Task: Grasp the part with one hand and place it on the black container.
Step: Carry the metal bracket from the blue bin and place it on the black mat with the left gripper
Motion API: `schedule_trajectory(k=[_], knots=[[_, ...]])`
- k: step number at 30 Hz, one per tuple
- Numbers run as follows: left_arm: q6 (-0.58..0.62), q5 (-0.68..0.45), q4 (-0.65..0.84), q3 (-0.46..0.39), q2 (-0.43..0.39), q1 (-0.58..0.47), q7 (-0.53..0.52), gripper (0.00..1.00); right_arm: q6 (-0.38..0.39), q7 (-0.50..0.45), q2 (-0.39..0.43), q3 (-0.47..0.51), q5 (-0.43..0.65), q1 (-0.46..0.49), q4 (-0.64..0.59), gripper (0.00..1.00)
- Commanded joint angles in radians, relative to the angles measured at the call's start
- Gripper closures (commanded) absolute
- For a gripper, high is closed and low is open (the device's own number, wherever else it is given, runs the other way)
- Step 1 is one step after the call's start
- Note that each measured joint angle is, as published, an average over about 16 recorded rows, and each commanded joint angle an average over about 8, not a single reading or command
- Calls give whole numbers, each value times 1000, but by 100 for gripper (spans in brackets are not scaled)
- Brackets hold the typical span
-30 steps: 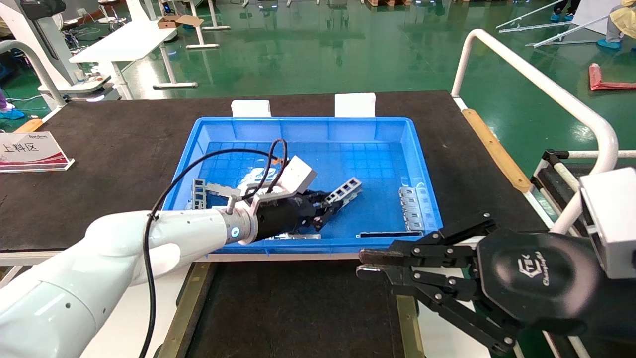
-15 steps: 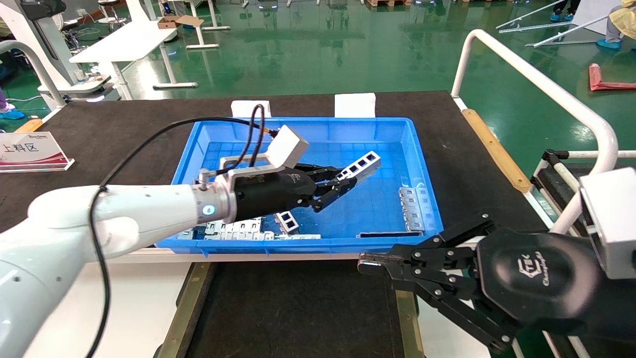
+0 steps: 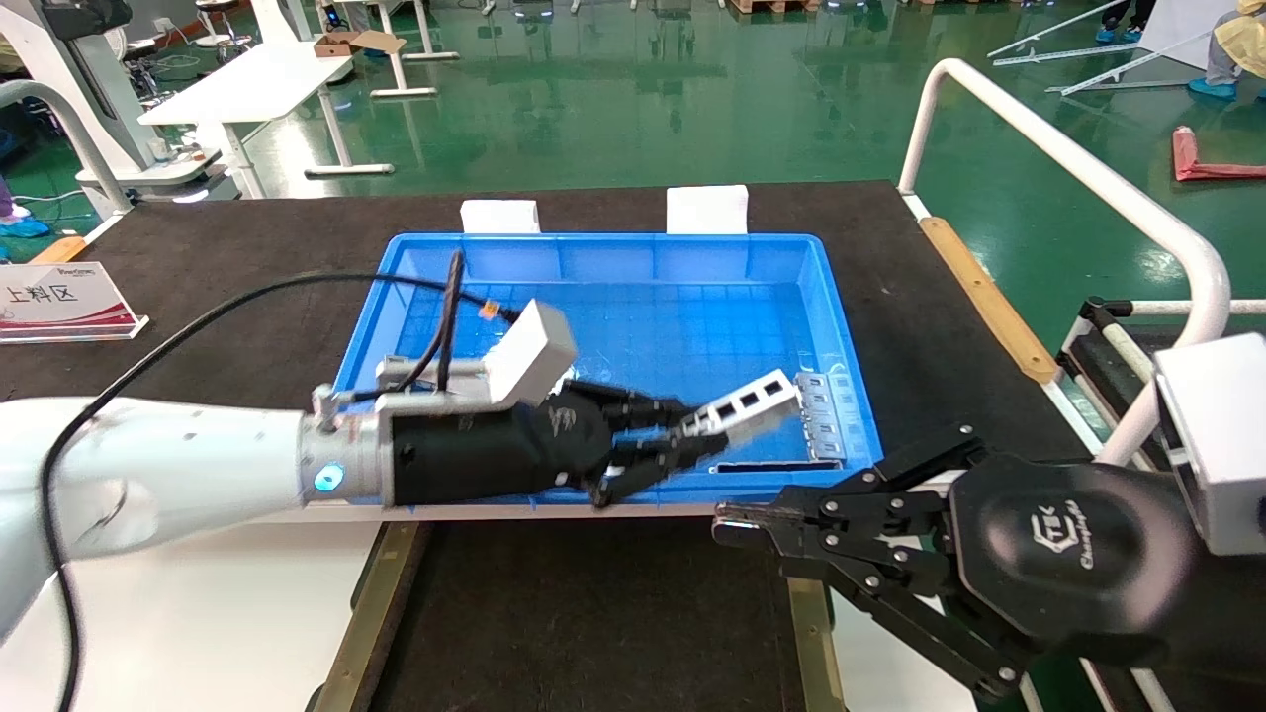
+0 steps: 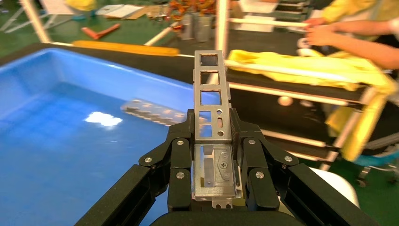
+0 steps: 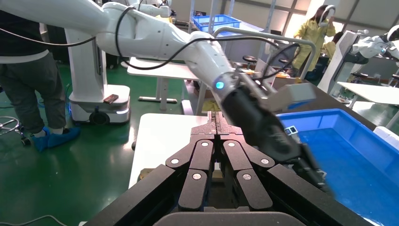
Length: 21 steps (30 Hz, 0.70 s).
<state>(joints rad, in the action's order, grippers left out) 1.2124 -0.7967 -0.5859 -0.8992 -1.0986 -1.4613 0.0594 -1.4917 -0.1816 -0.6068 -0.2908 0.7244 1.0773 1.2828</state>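
Blue crate [image 3: 841,326] on black mat [image 3: 198,297] (sign [image 3: 61,300] near) — white blocks [image 3: 705,209] behind.

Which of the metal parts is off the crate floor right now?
The part held in the left gripper, its ladder end sticking out above the crate. The other strips are down in the crate, one by its right wall and most at its front left.

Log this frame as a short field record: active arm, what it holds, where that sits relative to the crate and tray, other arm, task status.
active arm: left gripper, shut on the part
part: ladder-like metal strip, held by one end, lifted above the blue crate near its front wall
black container: in front of the crate, nothing on it in view
other arm: right gripper, shut, parked over the tray's right rail
left in crate: more metal parts at its front left and right side
task status: part grasped, not yet placed
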Motion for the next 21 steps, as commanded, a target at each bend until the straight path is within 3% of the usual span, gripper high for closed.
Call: schedule_trajectory(k=[1,7,13,21], knots=[[21,6,-53,0,27,20,-10,100,0,0,0,0,0,0,0,100],[-29,21,-288,-3,139,130,-80,100,0,0,0,0,0,0,0,100],[-167,17,-504,-14,247,261,-154,100,0,0,0,-1,-1,0,0,100],[-378,13,-642,-42,312,422,-253,100,1,1,1,-1,-1,0,0,100]])
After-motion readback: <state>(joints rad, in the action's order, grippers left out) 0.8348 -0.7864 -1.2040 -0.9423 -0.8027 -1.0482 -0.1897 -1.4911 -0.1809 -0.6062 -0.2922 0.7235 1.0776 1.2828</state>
